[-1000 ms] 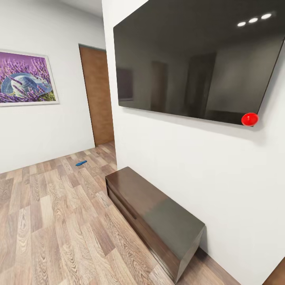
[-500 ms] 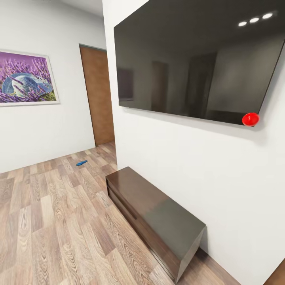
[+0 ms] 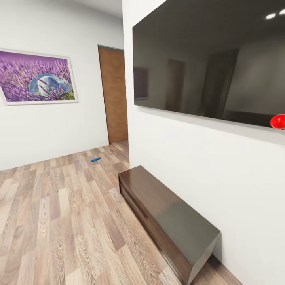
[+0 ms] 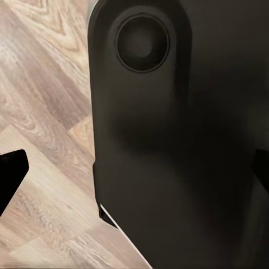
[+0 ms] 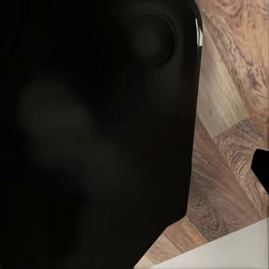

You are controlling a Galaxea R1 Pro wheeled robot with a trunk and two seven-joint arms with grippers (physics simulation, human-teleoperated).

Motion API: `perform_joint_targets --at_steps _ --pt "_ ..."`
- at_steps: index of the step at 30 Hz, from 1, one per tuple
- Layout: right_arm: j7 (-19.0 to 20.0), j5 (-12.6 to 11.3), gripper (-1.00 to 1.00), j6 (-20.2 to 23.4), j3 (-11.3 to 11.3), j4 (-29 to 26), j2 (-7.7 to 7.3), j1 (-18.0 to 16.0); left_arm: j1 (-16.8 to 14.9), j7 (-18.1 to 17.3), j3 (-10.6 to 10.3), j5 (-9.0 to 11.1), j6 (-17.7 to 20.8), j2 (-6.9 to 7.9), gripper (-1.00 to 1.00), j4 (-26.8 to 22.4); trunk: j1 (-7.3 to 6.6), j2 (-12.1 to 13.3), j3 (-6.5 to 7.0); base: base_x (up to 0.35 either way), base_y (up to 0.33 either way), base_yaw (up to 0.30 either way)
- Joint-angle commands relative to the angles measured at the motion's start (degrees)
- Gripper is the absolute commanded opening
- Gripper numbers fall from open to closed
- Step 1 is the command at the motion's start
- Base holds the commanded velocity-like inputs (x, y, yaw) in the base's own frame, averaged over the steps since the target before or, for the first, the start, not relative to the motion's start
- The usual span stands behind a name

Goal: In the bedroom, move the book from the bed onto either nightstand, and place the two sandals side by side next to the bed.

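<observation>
One blue sandal (image 3: 95,159) on wood floor (image 3: 51,221) near door (image 3: 114,95); one long bench (image 3: 168,221), one TV (image 3: 209,59). Jaws state: can't tell, either arm.

I see a big black robot part (image 4: 179,140) with a round dent. Beside it is the wood floor (image 4: 45,112). A dark finger tip (image 4: 10,174) pokes in.

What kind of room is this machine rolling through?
Probably a room in a home, perhaps a bedroom or lounge. A big dark wall-mounted screen hangs over a long low brown bench, a framed lavender picture hangs by a wooden door, and a small blue sandal lies on the wood-plank floor.
</observation>
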Motion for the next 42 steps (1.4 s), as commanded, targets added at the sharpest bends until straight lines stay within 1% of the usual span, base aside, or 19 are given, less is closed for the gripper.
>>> perform_joint_targets --at_steps 1,6,18,42 --pt "-0.05 -0.01 1.0 -0.04 -0.02 0.01 0.01 -0.01 -0.01 -0.02 0.0 -0.01 -0.04 0.01 1.0 -0.01 0.0 -0.02 -0.06 0.0 0.0 0.273" --pt "-0.05 0.0 1.0 -0.06 -0.02 0.0 0.02 -0.01 -0.01 -0.03 0.0 -0.01 -0.15 -0.02 1.0 -0.01 0.0 -0.02 -0.18 0.0 0.0 0.275" --pt "-0.05 0.0 1.0 -0.06 0.02 0.0 0.04 -0.01 -0.01 -0.04 0.02 -0.01 -2.02 -0.01 1.0 -0.01 0.0 -0.02 -0.47 0.0 0.0 0.278" --pt "0.01 0.32 1.0 -1.17 0.21 0.09 0.05 -0.01 -0.01 0.0 0.09 0.02 -2.84 -0.02 1.0 -0.01 0.0 -0.02 -1.06 0.0 0.0 0.279"
